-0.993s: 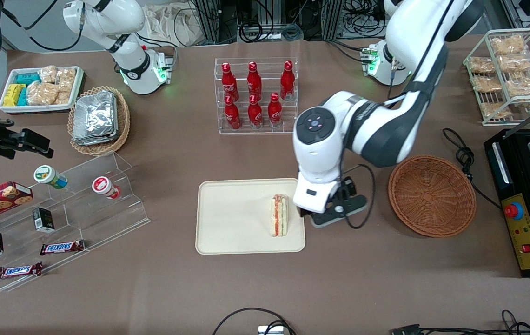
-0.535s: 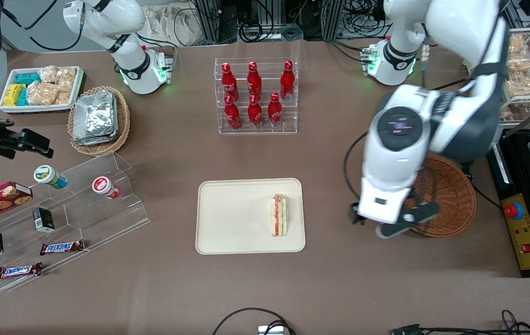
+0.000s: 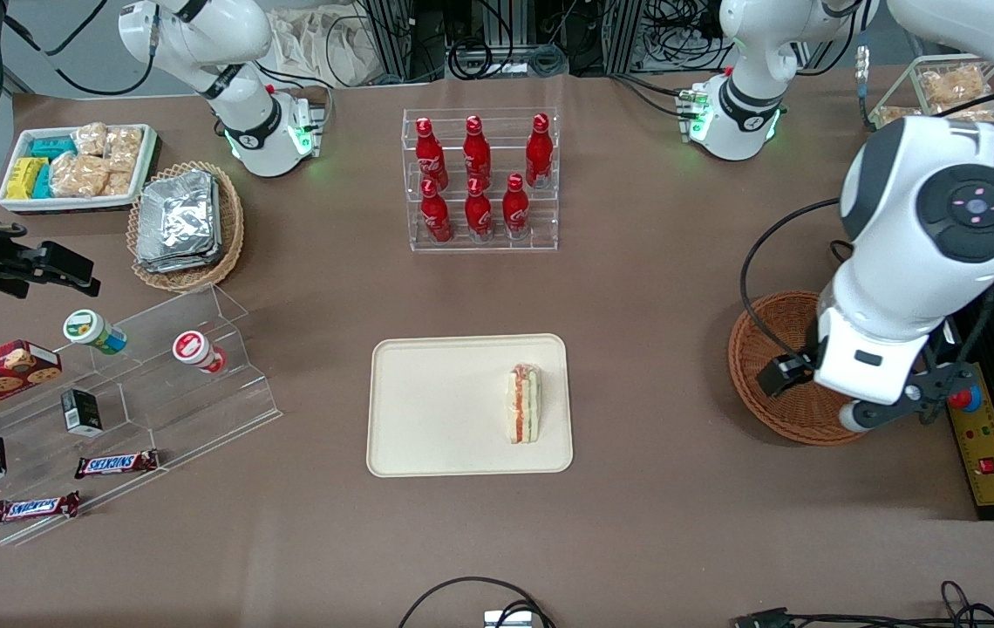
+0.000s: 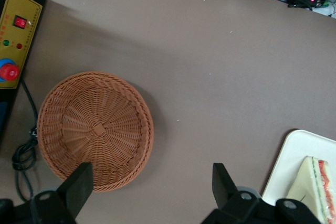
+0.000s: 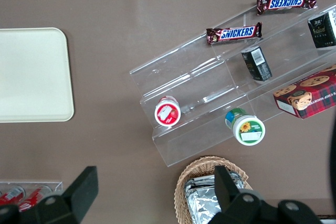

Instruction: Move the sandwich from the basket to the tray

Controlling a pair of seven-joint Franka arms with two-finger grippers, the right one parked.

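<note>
The sandwich [image 3: 524,403] lies on the cream tray [image 3: 436,410], near the tray's edge that faces the basket, with its red and green filling showing. The wrist view catches the sandwich [image 4: 315,187] and a corner of the tray [image 4: 289,166]. The reddish-brown wicker basket [image 3: 802,419] sits toward the working arm's end of the table and has nothing in it [image 4: 94,129]. My gripper [image 3: 894,406] hangs above the basket's rim, well away from the tray. My gripper [image 4: 151,170] is open, with nothing between its black fingers [image 4: 79,187].
A black control box with a red button [image 3: 976,419] stands right beside the basket, with a coiled cable [image 3: 868,292] near it. A rack of red bottles [image 3: 479,183] stands farther from the camera than the tray. A clear stepped shelf [image 3: 157,375] holds snacks toward the parked arm's end.
My arm has swung away from the tray toward the working arm's end and now hangs over the basket. The sandwich stayed where it was on the tray.
</note>
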